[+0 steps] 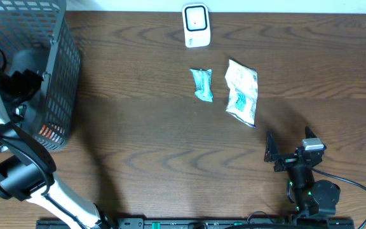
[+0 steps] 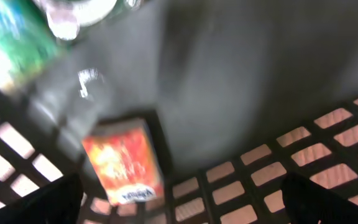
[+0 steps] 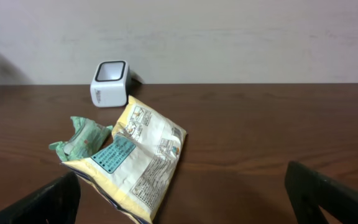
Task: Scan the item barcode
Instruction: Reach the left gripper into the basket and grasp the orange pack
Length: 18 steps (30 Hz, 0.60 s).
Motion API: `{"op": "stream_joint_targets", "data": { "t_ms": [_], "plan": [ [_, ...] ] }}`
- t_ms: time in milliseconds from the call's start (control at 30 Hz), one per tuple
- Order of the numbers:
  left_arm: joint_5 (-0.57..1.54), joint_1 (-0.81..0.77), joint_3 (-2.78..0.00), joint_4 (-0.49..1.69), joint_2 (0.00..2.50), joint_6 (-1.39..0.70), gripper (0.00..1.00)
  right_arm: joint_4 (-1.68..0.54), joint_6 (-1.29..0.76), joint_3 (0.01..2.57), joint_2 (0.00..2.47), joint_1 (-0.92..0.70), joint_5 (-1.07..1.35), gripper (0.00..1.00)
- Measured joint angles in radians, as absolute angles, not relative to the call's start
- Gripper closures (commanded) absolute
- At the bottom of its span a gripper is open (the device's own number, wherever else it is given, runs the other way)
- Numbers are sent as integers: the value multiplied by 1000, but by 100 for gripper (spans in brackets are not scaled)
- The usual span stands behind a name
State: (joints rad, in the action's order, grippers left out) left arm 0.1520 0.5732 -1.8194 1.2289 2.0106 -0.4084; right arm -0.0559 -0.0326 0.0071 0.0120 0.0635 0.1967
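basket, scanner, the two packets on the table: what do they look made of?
Basket: black matte open grid, likely moulded plastic, possibly coated wire.
Scanner: white smooth hard shell with a dark window, looks like plastic.
Larger packet: crinkled printed film, slight sheen.
Small teal packet: creased, twisted film wrapper, probably plastic too.

looks like a robotics lab bench dressed up as a shop checkout, not a real store. it's a dark wood-grain table [image 1: 138,146] with a plain pale wall [image 3: 241,37] behind it. the shop bits: a little white barcode scanner [image 1: 196,25] at the top centre of the overhead frame, a black mesh basket [image 1: 65,63] at the upper left with an orange box [image 2: 124,163] lying inside, and a teal packet [image 1: 202,84] and a white packet [image 1: 242,94] around the middle. the lab giveaway is the robot's left arm [image 1: 18,181] and right arm [image 1: 307,184] along the bottom edge.
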Motion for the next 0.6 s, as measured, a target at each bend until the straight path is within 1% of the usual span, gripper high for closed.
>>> {"op": "stream_joint_targets", "data": {
  "t_ms": [233,367,600],
  "plan": [
    [159,567,-1665,1136,2011,-606,0,-56,-33,7,12,64,197,1],
    [157,560,-1584,1088,2011,-675,0,-56,-33,7,12,64,197,1],
    [99,559,-1526,1086,2011,-746,0,-56,-33,7,12,64,197,1]
  ]
}}
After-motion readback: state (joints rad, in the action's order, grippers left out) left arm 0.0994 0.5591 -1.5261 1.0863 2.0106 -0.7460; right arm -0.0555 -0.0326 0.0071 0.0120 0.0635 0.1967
